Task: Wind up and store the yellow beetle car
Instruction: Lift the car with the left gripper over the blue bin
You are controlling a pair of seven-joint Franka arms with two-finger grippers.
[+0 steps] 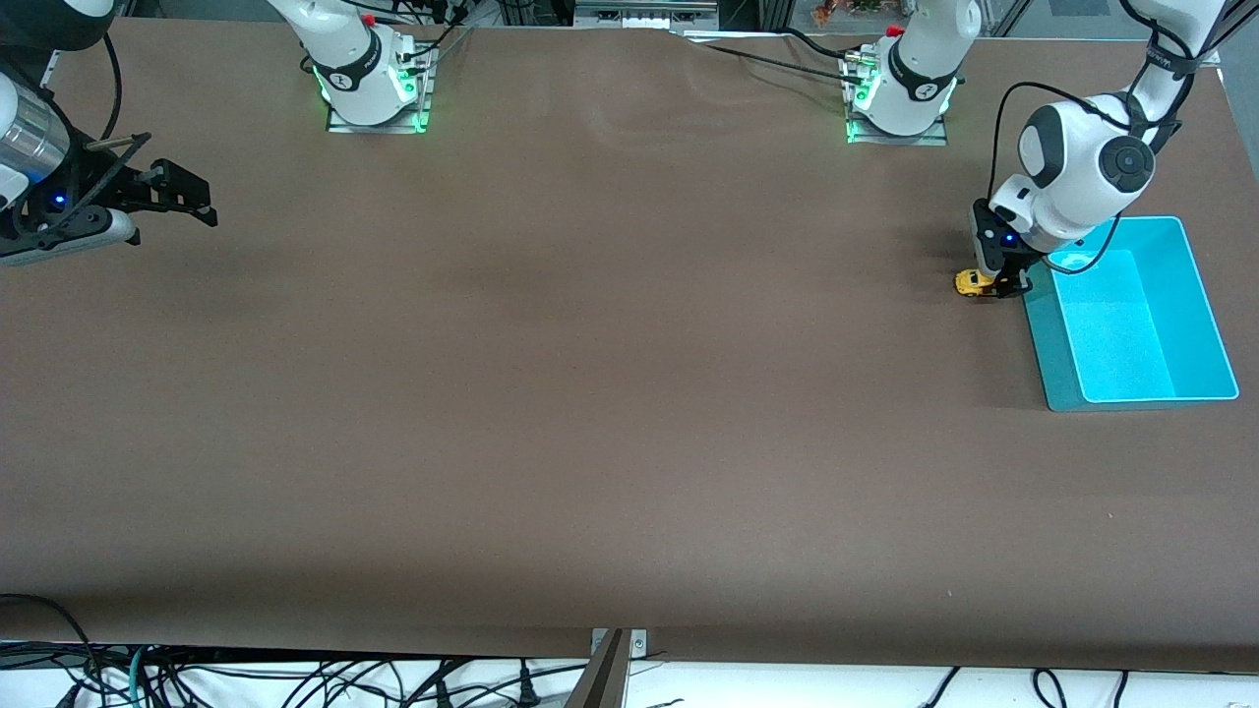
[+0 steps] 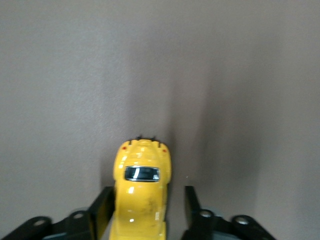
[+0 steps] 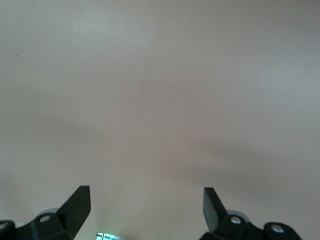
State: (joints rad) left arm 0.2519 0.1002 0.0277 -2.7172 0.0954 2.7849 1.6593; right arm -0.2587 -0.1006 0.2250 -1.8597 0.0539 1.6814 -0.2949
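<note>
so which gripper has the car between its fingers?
The left gripper, down at the table beside the blue bin, straddles the yellow beetle car. The right gripper waits open at the right arm's end, nothing between its fingers.

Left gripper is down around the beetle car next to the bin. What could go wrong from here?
1. In the left wrist view the yellow beetle car sits off-centre between the left gripper fingers: one finger touches, a gap remains at the other, so closing may twist or squirt it out.
2. The blue bin wall stands close beside; the gripper could clip it.
</note>
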